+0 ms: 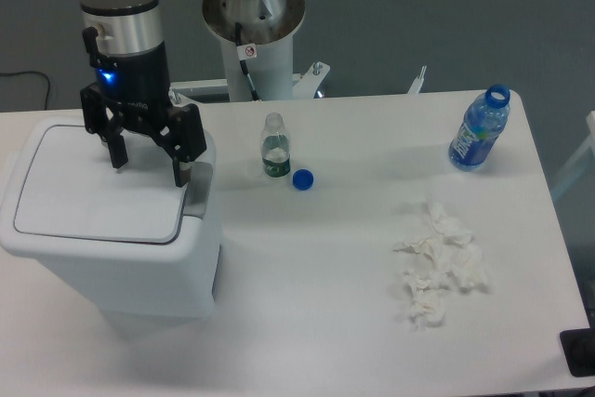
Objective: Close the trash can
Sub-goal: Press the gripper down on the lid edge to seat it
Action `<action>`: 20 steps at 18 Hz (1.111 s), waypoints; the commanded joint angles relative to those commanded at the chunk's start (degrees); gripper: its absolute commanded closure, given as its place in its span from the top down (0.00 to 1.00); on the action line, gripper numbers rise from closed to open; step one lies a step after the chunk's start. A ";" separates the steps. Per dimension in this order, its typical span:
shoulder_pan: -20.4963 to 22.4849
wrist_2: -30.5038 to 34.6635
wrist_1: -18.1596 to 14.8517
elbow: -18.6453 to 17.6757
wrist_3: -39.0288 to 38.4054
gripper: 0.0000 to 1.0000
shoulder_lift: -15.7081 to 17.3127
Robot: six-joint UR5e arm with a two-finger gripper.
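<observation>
The trash can [139, 262] is a large white bin at the left of the table. Its flat white lid [98, 188] lies level in the rim, with no gap showing. A grey latch tab [197, 191] sits on the right rim. My gripper [149, 166] hangs open above the lid's far right part. One fingertip is over the lid's flat top, the other over the latch tab. Nothing is between the fingers.
A small clear bottle without its cap [273, 147] stands right of the bin, with a blue cap [302, 178] beside it. A blue bottle [479, 129] stands at the back right. Crumpled tissues [439, 264] lie on the right. The arm's base post [253, 30] is behind.
</observation>
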 joint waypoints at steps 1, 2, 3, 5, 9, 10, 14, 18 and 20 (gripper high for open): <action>0.09 0.00 0.00 0.09 0.09 1.00 0.00; 0.26 0.00 0.00 0.09 0.09 1.00 -0.09; 0.26 0.00 0.00 0.17 0.09 1.00 -0.09; 0.44 0.00 0.00 0.44 0.09 1.00 -0.18; 0.53 0.09 0.09 0.35 0.09 1.00 -0.61; 0.53 0.17 0.09 0.44 0.00 1.00 -0.79; 0.97 0.18 1.49 0.44 0.00 1.00 -1.58; 2.02 0.09 1.58 0.88 0.00 1.00 -1.58; 2.20 0.17 1.76 0.97 0.00 1.00 -1.67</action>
